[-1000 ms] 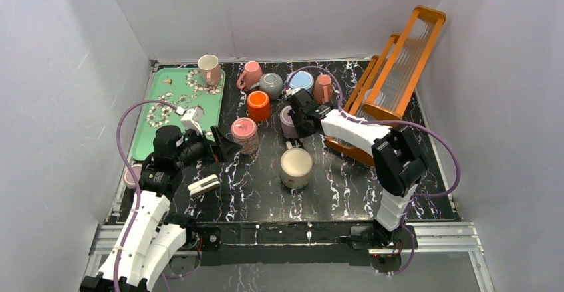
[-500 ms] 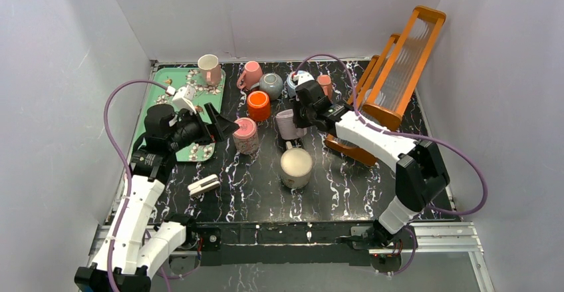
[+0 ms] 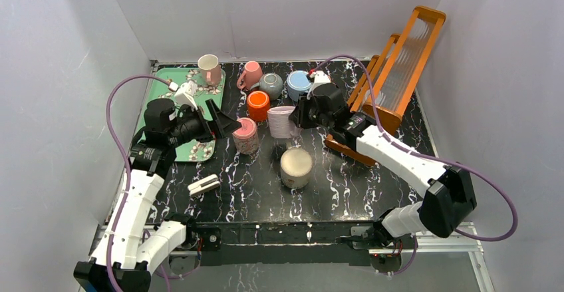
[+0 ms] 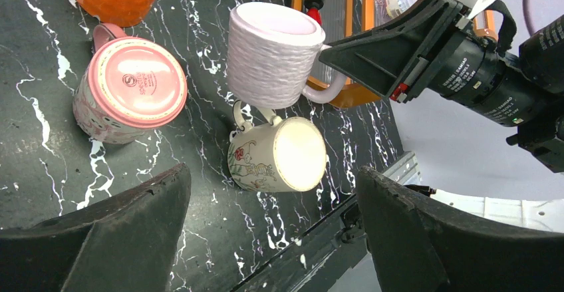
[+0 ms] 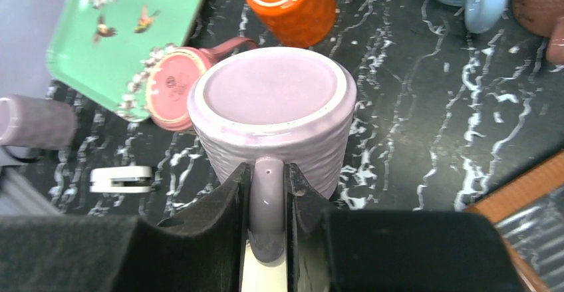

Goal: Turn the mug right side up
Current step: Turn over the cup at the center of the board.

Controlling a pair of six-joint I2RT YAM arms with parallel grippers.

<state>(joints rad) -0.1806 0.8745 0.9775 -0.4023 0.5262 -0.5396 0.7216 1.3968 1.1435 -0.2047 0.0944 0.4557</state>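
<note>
**Black marbled table: lilac mug held by its handle, base uppermost**

Black marbled table, white walls on three sides, a wooden rack at the right and a green tray at the left.

Item under inspection: the lilac mug. It hangs between the orange mug and the cream mug, and appears to be lifted off the surface. Its flat base faces up and toward the back wall; the mouth is turned away. It is not yet righted.

Right gripper: jaws narrow, pinched on the mug's handle from both sides, no gap visible in the wrist view.

Left gripper: jaws spread wide, holding nothing, just beside the upturned pink mug at the tray's near edge.

Handling assessment:
- Glazed ceramic, so rigid and brittle. A drop onto this hard top, or a knock against the neighbouring mugs, would likely chip it.
- Probably moderately heavy. Held by the handle, its weight sits off to one side of the pinch.
- The handle looks smooth and glossy, so the mug may swivel between the pads as it is turned over.
- The ribbed wall would give a surer purchase. The wide left jaws look able to span it if a second hold is wanted.
</note>
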